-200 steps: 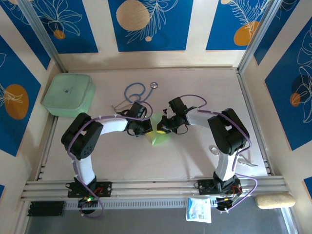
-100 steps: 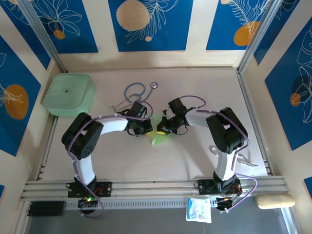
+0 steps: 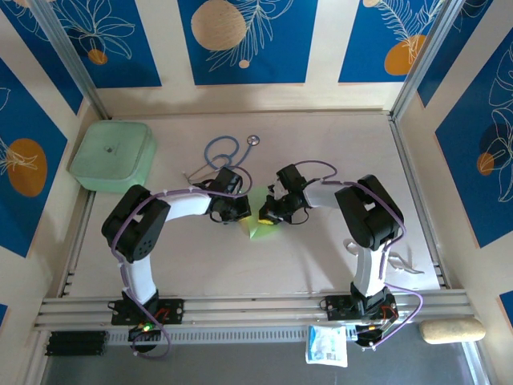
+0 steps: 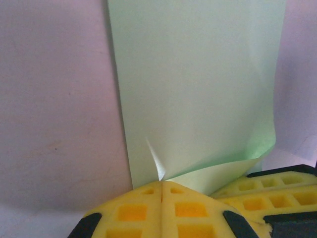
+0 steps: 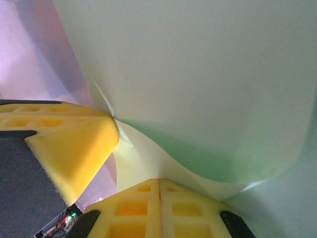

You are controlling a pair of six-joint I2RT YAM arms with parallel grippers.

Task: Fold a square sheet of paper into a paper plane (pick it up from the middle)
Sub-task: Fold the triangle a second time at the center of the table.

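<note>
At the middle of the counter [image 3: 321,265], the left fingers [image 4: 162,194] are pressed together on the near edge of the square sheet of paper [image 4: 198,89]. The right fingers [image 5: 159,191] are clamped on the same edge just beside them. The pale green sheet curls up between the 2 grips. Farther back lies a blue stethoscope [image 3: 223,150], and a mint-green box [image 3: 112,155] sits in the far left corner.

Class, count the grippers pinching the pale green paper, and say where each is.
2. The left gripper pinches the sheet of paper on its left; the right gripper, close beside, on its right.
</note>
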